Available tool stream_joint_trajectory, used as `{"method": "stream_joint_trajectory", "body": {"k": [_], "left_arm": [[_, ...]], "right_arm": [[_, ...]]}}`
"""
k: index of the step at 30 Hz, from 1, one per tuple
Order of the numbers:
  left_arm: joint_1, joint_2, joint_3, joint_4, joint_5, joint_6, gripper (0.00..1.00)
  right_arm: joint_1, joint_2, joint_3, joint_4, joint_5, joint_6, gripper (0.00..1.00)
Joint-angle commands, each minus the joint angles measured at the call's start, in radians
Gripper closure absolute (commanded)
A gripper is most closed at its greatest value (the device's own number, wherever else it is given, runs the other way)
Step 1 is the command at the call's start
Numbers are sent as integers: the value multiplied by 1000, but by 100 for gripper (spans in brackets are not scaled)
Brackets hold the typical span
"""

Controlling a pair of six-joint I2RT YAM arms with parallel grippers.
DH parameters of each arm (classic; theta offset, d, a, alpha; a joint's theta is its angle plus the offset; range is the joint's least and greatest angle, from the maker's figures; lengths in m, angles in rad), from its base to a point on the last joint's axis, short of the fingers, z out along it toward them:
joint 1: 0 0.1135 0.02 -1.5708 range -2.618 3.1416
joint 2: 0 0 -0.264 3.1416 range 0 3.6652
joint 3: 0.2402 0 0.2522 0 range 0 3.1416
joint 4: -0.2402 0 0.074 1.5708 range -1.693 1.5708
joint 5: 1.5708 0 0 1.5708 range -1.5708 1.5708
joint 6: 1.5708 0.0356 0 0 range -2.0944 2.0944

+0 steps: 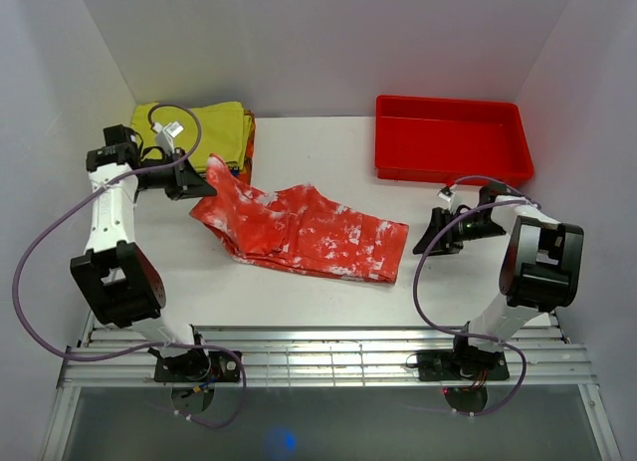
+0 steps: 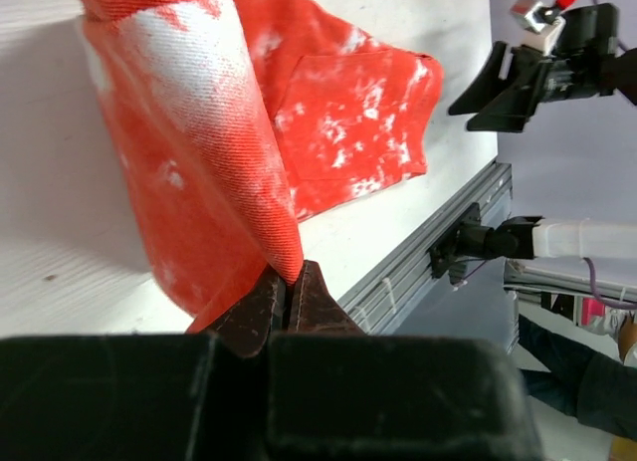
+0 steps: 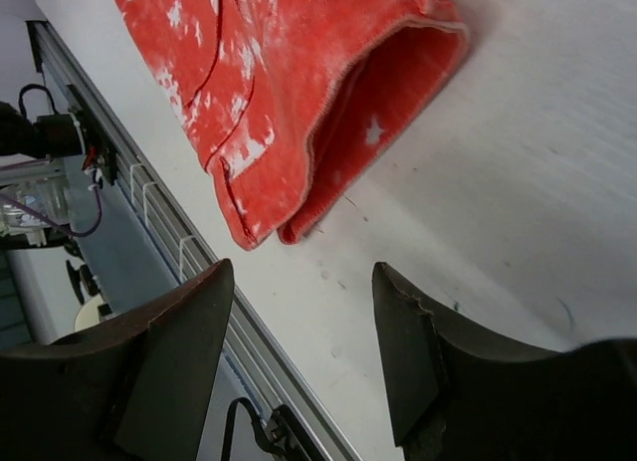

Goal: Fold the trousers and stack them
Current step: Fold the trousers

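The trousers (image 1: 309, 232), red-orange with white blotches, lie folded across the middle of the table. Their left end is lifted by my left gripper (image 1: 207, 182), which is shut on a pinched fold of the cloth (image 2: 284, 272). In the left wrist view the trousers (image 2: 338, 113) hang down from the jaws to the table. My right gripper (image 1: 438, 232) is open just right of the trousers' right end, apart from it. In the right wrist view the gripper (image 3: 304, 277) has bare table between its fingers, and the trousers' open hem (image 3: 328, 93) lies ahead.
A folded yellow garment (image 1: 204, 130) lies at the back left, just behind my left gripper. A red plastic tray (image 1: 450, 137) stands at the back right. A metal rail (image 1: 328, 356) runs along the table's near edge.
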Motion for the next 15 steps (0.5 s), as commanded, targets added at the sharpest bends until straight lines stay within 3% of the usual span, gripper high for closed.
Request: {"method": "stream_joint_trajectory", "body": {"k": [1,6,9,15], "left_arm": [[-84,-134,-42,178,-17,-271,100],[-229,-184,-76,294,-106,-407,100],[-321,-191,-94,324,-137,-446,100],[-553,-171,-126,427,-223,-583,100]], "right_arm": [[59,5,-50,182,-102,138,36],[128,47,-141,415,-87,288,46],[154,88,-127,428,-72,296,62],[169,107,-126,448,-80,303,80]]}}
